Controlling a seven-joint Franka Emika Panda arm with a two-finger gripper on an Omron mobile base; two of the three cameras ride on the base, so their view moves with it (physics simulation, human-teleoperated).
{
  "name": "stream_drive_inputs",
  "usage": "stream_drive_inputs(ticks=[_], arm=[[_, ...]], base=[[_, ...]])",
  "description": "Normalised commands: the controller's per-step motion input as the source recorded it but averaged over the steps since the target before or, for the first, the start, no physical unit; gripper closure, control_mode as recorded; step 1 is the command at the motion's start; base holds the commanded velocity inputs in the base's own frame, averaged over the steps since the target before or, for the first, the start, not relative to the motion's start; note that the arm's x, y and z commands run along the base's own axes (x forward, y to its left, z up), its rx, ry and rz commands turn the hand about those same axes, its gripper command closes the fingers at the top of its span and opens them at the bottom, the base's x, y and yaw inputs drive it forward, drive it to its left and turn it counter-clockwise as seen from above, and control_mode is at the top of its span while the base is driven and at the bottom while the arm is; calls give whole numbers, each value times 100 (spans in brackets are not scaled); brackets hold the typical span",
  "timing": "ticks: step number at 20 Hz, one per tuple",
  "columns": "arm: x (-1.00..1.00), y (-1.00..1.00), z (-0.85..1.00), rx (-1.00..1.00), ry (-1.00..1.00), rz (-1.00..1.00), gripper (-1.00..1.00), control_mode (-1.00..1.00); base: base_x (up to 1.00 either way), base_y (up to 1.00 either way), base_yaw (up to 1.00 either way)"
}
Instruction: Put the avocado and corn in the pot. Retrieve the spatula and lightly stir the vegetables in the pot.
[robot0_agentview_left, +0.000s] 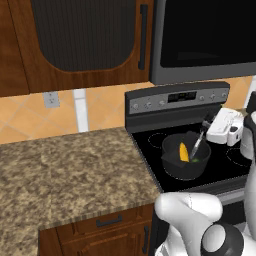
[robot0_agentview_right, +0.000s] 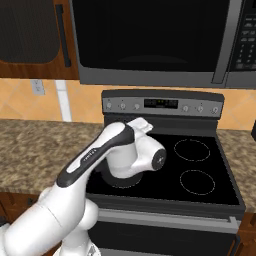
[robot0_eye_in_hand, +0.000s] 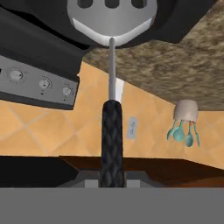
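Your fingers pinch the spatula handle, head dipped into the pot on the stove's 7 o'clock burner beside the corn; stir hard and you risk flicking it out or shoving the pot.

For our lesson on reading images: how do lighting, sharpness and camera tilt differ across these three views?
Left base view: flat, even light, soft edges, corn bright in the dark pot. Right base view: the arm blocks the pot area; stove glossy black. Hand view: rolled upside down, spatula sharp, its head pale against darkness.
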Motion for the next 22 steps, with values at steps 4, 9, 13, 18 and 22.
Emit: stream_drive_inputs(ticks=[4,9,13,18,22], arm=[[53,-5,-56,-11,26,11,100,-100],[23,0,-48,-1,15,9,100,-100],[14,1,-35,0,-6,8,100,-100],[14,28,-24,0,-4,0,100,-100],[10,56,-7,0,-8,0,100,-100]], base=[[0,0,0],[0,0,0],[0,0,0],[0,0,0],[0,0,0]])
